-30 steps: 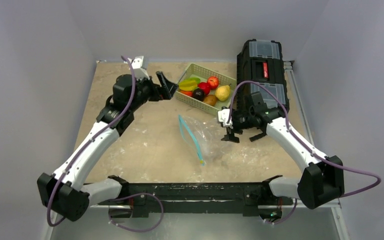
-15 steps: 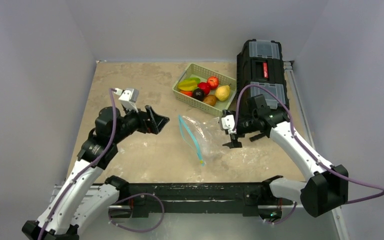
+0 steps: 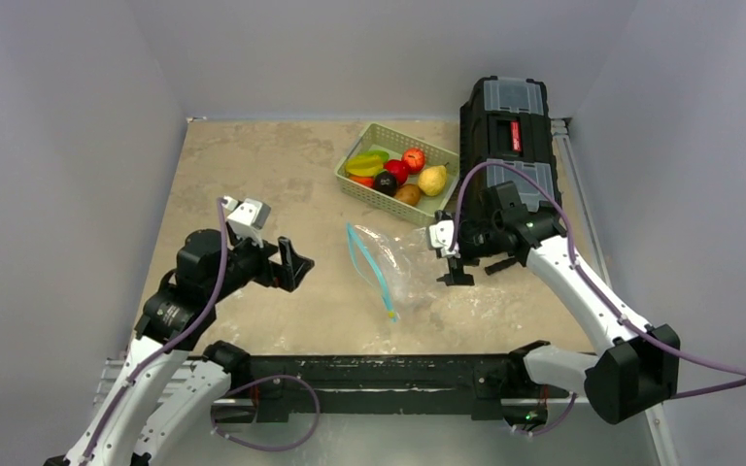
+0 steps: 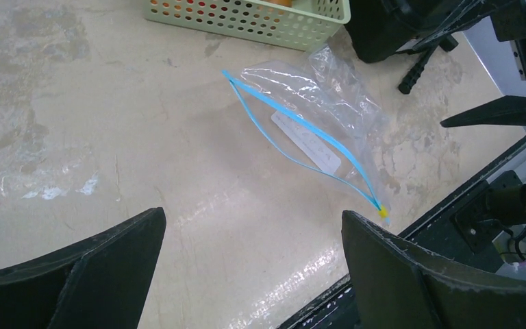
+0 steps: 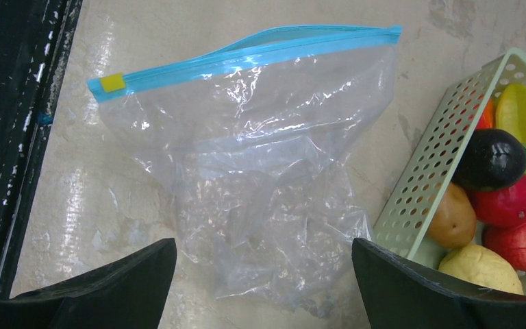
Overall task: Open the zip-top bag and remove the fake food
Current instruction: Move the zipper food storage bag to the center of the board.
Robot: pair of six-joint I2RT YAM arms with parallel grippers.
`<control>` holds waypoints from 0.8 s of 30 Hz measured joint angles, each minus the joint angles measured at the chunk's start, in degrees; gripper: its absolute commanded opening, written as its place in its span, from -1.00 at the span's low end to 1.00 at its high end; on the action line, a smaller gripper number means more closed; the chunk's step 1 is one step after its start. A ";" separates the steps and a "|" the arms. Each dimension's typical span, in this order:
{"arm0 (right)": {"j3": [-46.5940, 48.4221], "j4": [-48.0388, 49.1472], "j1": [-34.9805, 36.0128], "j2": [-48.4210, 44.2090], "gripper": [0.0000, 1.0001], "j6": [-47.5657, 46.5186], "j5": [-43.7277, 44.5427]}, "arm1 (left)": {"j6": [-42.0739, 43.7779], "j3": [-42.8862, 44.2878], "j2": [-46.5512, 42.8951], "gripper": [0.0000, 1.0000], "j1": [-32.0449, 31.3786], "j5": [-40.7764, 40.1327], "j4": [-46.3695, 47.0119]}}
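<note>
The zip-top bag (image 3: 393, 264) lies flat and empty in the middle of the table, its teal zip strip (image 3: 369, 262) on its left side; it also shows in the left wrist view (image 4: 322, 113) and the right wrist view (image 5: 260, 157). The fake food (image 3: 396, 173) sits in the pale green basket (image 3: 374, 198) at the back; some shows in the right wrist view (image 5: 500, 199). My left gripper (image 3: 296, 264) is open and empty, left of the bag. My right gripper (image 3: 454, 270) is open and empty, above the bag's right edge.
A black toolbox (image 3: 510, 136) stands at the back right, beside the basket. The black rail (image 3: 379, 374) runs along the table's near edge. A yellow slider (image 5: 113, 82) sits at the near end of the zip strip.
My left arm has pulled back from the basket toward the near left, its gripper empty. My right gripper has shifted slightly over the bag's right edge. The bag lies unchanged.
</note>
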 measured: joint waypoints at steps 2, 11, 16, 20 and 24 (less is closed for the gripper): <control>-0.22 0.81 0.00 -0.31 0.98 0.98 0.48 | 0.55 -0.46 -0.61 1.00 0.00 -0.50 -0.33; -2.56 3.67 0.00 -2.43 0.98 3.15 0.55 | 1.62 -1.60 -3.30 1.00 0.00 -2.47 -3.06; -4.44 6.32 0.00 -2.43 0.98 4.83 0.63 | 1.90 -1.70 -3.58 1.00 0.00 -3.26 -3.21; -6.43 8.07 0.00 -2.43 0.98 5.73 0.57 | 1.90 -1.70 -3.61 1.00 0.00 -3.65 -3.19; -7.37 9.03 0.00 -2.43 0.98 6.32 0.42 | 1.90 -1.70 -3.61 1.00 0.00 -3.78 -3.21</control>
